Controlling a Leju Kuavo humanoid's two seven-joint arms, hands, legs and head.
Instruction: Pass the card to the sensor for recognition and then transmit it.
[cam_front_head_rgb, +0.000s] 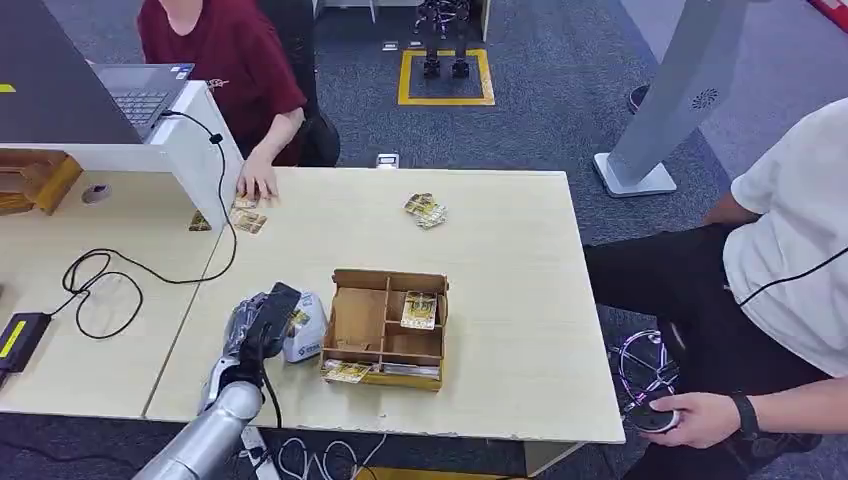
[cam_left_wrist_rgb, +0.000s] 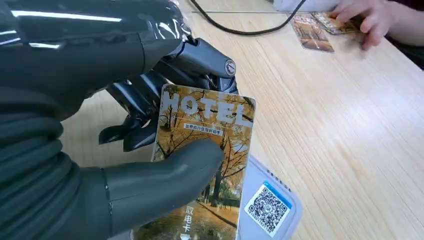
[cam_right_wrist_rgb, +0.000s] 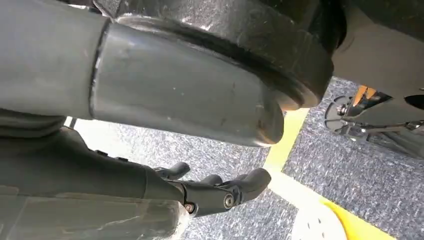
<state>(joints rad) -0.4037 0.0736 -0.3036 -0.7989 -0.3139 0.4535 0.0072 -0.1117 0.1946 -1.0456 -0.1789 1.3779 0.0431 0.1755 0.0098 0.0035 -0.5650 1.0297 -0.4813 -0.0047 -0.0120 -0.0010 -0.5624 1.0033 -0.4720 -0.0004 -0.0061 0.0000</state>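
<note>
My left hand (cam_front_head_rgb: 258, 325) grips a hotel card (cam_left_wrist_rgb: 210, 150) printed with yellow trees and the word HOTEL, thumb (cam_left_wrist_rgb: 165, 180) pressed on its face and dark fingers (cam_left_wrist_rgb: 135, 107) behind it. The card is held over the white sensor (cam_left_wrist_rgb: 267, 205), which has a QR code on it and stands on the table (cam_front_head_rgb: 500, 290) left of the wooden box (cam_front_head_rgb: 385, 328). In the head view the sensor (cam_front_head_rgb: 308, 330) sits just right of my hand. My right hand (cam_right_wrist_rgb: 220, 192) hangs over the carpet, fingers slightly curled and apart, holding nothing.
The wooden box holds several cards (cam_front_head_rgb: 419, 309). Loose cards (cam_front_head_rgb: 426, 210) lie at the far middle of the table, more cards (cam_front_head_rgb: 246, 215) under a seated person's hand (cam_front_head_rgb: 257, 182). A black cable (cam_front_head_rgb: 110, 275) loops at the left. Another person (cam_front_head_rgb: 790, 300) sits at the right.
</note>
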